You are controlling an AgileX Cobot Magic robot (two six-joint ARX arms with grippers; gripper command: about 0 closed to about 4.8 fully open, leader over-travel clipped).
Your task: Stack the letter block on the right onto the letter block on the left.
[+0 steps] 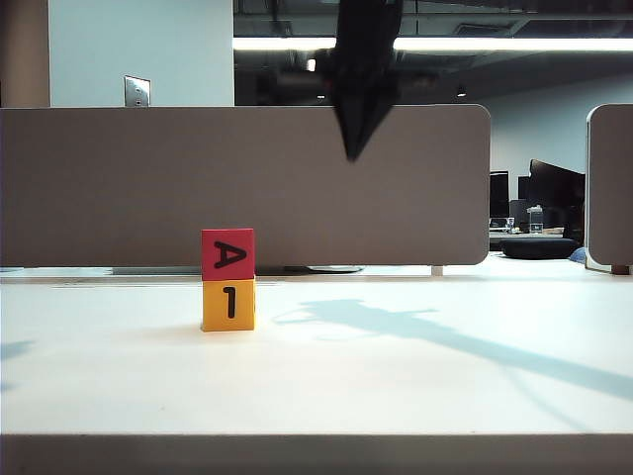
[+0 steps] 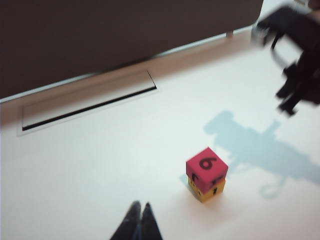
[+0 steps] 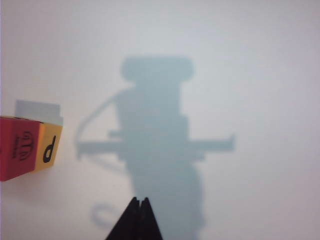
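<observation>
A red letter block (image 1: 227, 253) with an "A" rests squarely on top of a yellow block (image 1: 228, 305) marked "1", left of the table's middle. My right gripper (image 1: 351, 153) hangs high above the table, to the right of the stack, shut and holding nothing. In the right wrist view its tips (image 3: 139, 200) are pressed together over bare table, with the red block (image 3: 17, 147) and yellow block (image 3: 49, 146) off to one side. My left gripper (image 2: 140, 205) is shut and empty, high above the table, well away from the red block (image 2: 206, 166) on the yellow block (image 2: 206, 190).
A grey partition (image 1: 247, 188) runs behind the table, with a second panel (image 1: 611, 188) at the far right. A cable slot (image 2: 90, 107) lies in the tabletop near the partition. The right arm (image 2: 295, 75) shows blurred in the left wrist view.
</observation>
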